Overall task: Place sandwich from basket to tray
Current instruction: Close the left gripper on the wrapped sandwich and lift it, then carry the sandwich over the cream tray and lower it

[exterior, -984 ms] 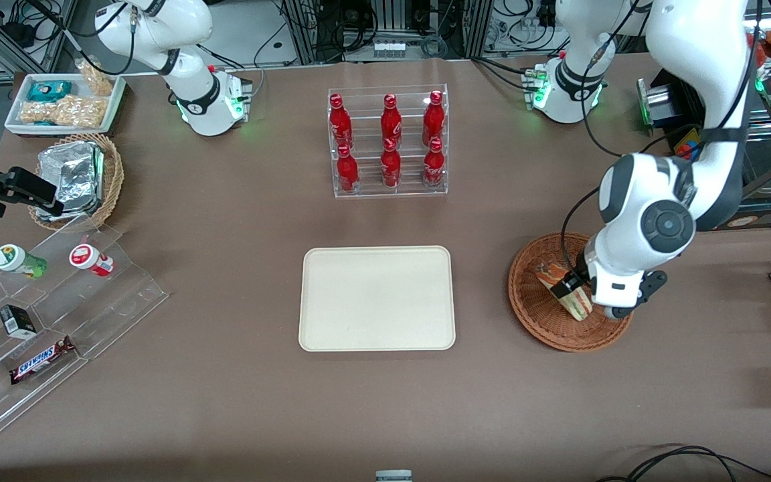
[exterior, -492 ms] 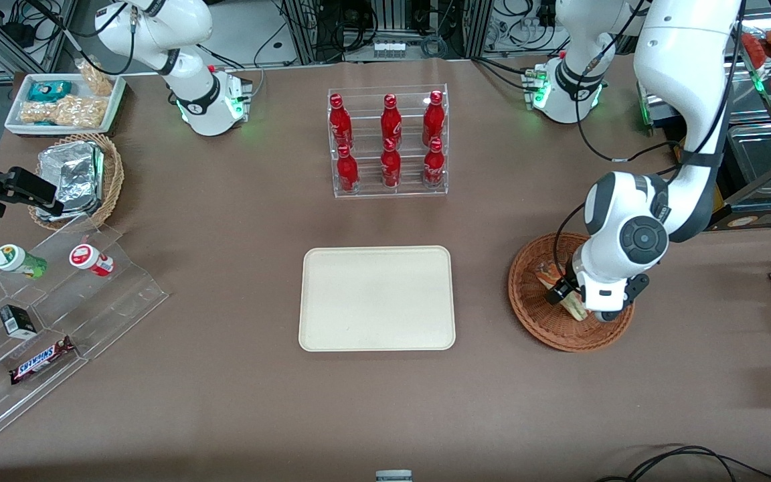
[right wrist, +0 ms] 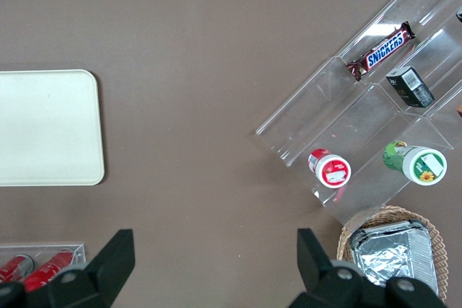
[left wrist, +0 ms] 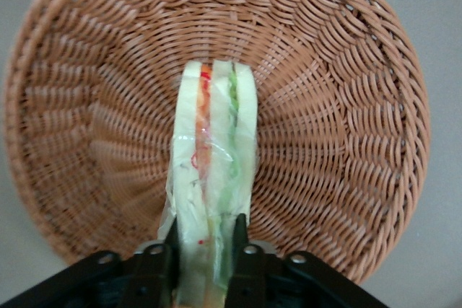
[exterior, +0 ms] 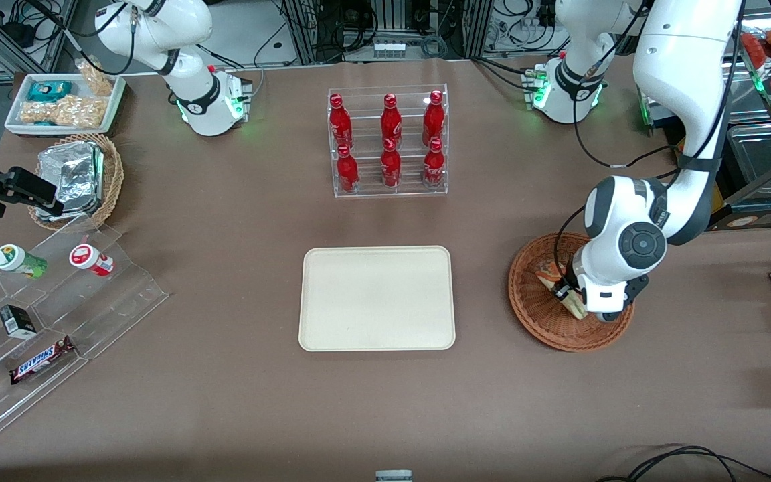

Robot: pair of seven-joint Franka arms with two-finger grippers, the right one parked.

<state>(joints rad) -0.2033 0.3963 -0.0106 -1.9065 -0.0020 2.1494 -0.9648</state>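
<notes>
Standing on edge in the basket point(left wrist: 346, 106), the sandwich point(left wrist: 213, 171) is pinched between the gripper point(left wrist: 206, 247) fingers. The grasp step looks done; next comes a lift clear of the rim and a carry to the tray point(exterior: 377, 298).

End effector point(left wrist: 206, 250), sandwich point(left wrist: 214, 171) in basket point(left wrist: 346, 120)

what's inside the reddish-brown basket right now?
Only the sandwich shows in the basket, standing on edge with the gripper shut on its sides. The rest is bare wicker. The weave directly under the sandwich and gripper is covered.
</notes>
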